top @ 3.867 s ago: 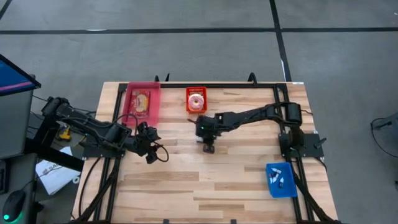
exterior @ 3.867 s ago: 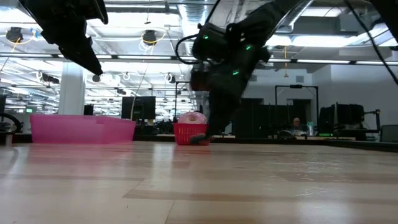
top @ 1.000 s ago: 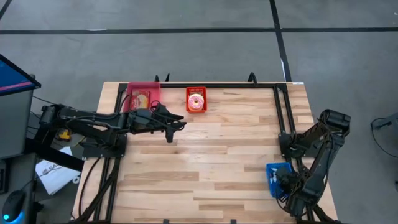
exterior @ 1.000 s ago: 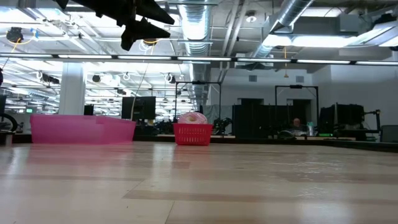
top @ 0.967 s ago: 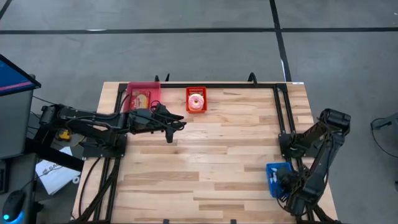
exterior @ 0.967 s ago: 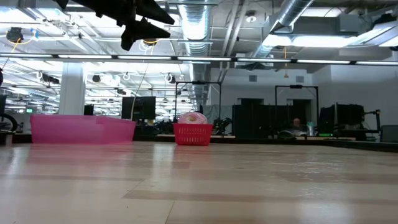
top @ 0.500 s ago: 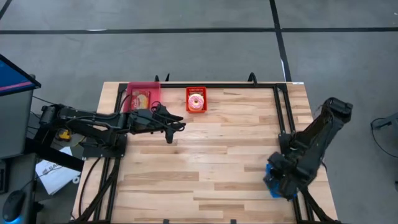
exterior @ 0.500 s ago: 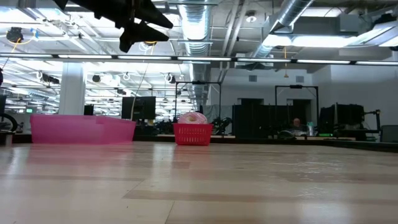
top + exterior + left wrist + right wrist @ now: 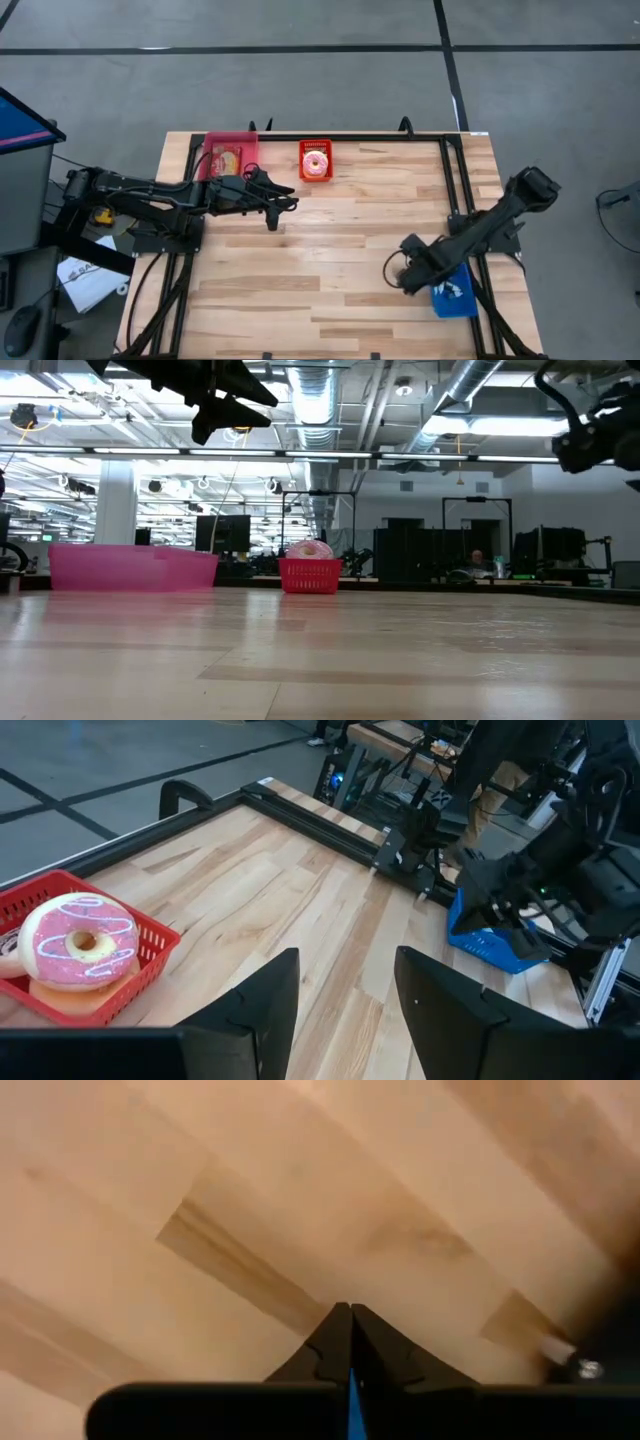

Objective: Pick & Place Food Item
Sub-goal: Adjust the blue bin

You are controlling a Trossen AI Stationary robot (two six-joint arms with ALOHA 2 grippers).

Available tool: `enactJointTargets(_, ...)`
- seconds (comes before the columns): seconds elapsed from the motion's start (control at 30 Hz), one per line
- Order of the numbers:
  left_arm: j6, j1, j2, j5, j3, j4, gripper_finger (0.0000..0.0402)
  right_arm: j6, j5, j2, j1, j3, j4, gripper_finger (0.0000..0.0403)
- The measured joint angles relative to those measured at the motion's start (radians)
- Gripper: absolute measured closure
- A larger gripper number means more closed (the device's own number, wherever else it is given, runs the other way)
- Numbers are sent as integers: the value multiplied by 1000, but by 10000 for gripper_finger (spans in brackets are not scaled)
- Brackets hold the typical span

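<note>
The pink-iced ring doughnut with pale stripes (image 9: 315, 162) sits inside the small red plastic mesh basket (image 9: 304, 149) at the far edge of the pale wooden plank counter (image 9: 330, 250), with a larger translucent pink plastic bin (image 9: 248, 146) just beside it to the left; in the left wrist view the doughnut (image 9: 78, 941) fills most of its basket (image 9: 152, 935), resting on something pale orange beneath it. Judging from this, the food item already lies in a container, and the step in hand looks like the pause between placements. The left pincer (image 9: 280, 202) hovers above the counter near the red basket, its two dark fingers (image 9: 268, 1007) spread apart with nothing between them. The right pincer (image 9: 410, 276) hangs over bare boards close to the small blue plastic tray (image 9: 455, 293) at the near right corner; in its own wrist view the fingertips (image 9: 337, 1342) are pressed together, pointing down at empty wood, with only a thin blue sliver showing between them that I cannot identify as an object held. What the blue tray contains is too small to tell. If another item is to be fetched, the next move calls for the right pincer to open and line up over it, and for either arm to clear the basket's rim on approach so the doughnut is not knocked.
</note>
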Motion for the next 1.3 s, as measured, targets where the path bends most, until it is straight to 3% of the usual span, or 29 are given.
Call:
enactJointTargets(0.23, -11, 0, 0, -1, 0, 0, 238, 28, -47, 56, 30, -1, 9, 402)
enactJointTargets(0.63, -15, 0, 0, -3, 0, 1, 238, 117, -76, 44, 97, -35, 49, 403)
enactJointTargets(1.3, -22, 0, 0, -1, 0, 1, 238, 138, -75, 45, 178, 56, 95, 403)
